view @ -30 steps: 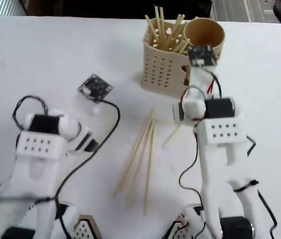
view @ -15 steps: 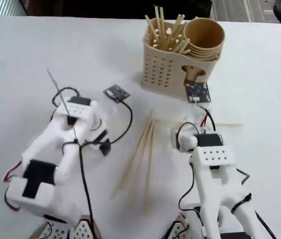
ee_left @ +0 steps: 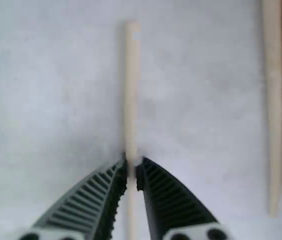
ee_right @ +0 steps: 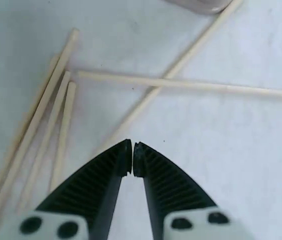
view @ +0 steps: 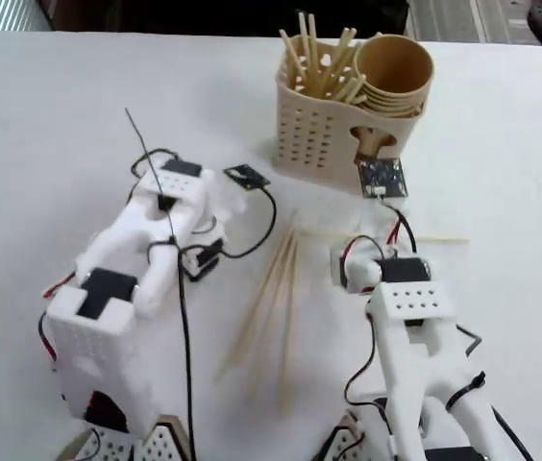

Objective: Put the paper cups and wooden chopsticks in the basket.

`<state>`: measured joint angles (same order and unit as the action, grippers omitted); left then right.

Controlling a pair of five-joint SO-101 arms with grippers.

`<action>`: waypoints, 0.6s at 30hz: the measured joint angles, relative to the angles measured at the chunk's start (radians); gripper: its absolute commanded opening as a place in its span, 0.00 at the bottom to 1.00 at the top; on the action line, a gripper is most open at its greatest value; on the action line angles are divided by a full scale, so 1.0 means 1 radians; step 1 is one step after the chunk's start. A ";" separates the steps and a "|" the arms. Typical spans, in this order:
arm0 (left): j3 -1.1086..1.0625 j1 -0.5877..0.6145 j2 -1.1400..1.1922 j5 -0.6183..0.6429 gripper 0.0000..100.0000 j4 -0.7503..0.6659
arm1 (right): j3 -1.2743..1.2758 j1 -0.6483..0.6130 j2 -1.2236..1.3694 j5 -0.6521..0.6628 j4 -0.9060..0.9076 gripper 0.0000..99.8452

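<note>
Starting at the left gripper (ee_left: 131,167), we are seeing its two ribbed jaws pinched together on a single chopstick (ee_left: 131,90), which is running straight out from the tips over the white table (ee_left: 41,75). Two more chopsticks (ee_left: 277,100) are lying side by side, apart from the held one. From the high view, we are observing the left arm (view: 127,279) slanting from the near edge toward the table's middle, its wrist bending down beside the loose chopsticks (view: 271,288). The right gripper (ee_right: 132,159) is showing its jaws closed tip to tip with nothing between them, pointing at two crossed chopsticks (ee_right: 181,84). The right arm (view: 410,307) is extending straight from the near edge toward the basket (view: 314,130). In that basket we are noting a stack of paper cups (view: 396,72) and a sheaf of upright chopsticks (view: 321,58).
</note>
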<state>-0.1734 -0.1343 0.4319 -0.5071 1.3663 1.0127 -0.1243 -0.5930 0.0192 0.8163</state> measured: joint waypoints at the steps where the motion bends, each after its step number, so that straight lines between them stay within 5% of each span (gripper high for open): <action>1: 0.018 0.000 0.009 0.000 0.02 0.018 | 0.000 0.002 0.000 0.000 0.000 0.02; 8: 0.058 0.006 -0.058 0.000 0.02 0.104 | 0.000 0.000 0.000 0.000 0.000 0.02; 18: 0.100 0.006 -0.517 0.000 0.02 0.175 | 0.029 -0.026 -0.002 0.000 0.000 0.02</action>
<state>-0.0736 -0.1281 -0.0852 -0.5071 1.5413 1.0418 -0.1504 -0.5946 0.0192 0.8163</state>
